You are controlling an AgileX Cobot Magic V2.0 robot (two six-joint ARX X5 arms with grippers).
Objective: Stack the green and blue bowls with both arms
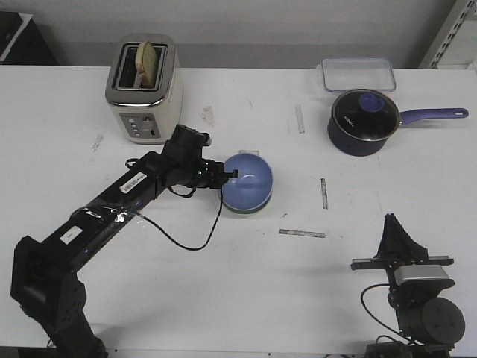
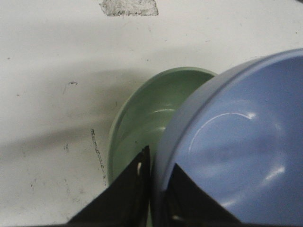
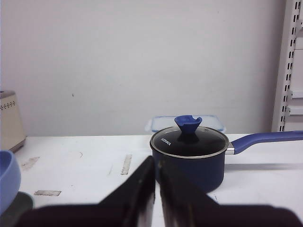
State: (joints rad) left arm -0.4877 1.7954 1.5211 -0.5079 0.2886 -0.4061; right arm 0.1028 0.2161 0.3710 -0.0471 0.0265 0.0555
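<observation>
The light blue bowl (image 1: 250, 179) sits in the pale green bowl (image 1: 240, 212) near the table's middle; only a thin green rim shows under it in the front view. My left gripper (image 1: 228, 177) is shut on the blue bowl's left rim. In the left wrist view one finger (image 2: 130, 189) is outside the blue bowl (image 2: 236, 142) and one is inside, with the green bowl (image 2: 147, 113) below and partly uncovered. My right gripper (image 1: 390, 221) is shut and empty at the front right, far from the bowls. Its fingers (image 3: 142, 184) point toward the saucepan.
A toaster (image 1: 144, 89) with bread stands at the back left. A dark navy saucepan (image 1: 363, 123) with a lid and long handle stands at the back right, with a clear plastic container (image 1: 358, 73) behind it. Tape marks (image 1: 302, 233) dot the white table.
</observation>
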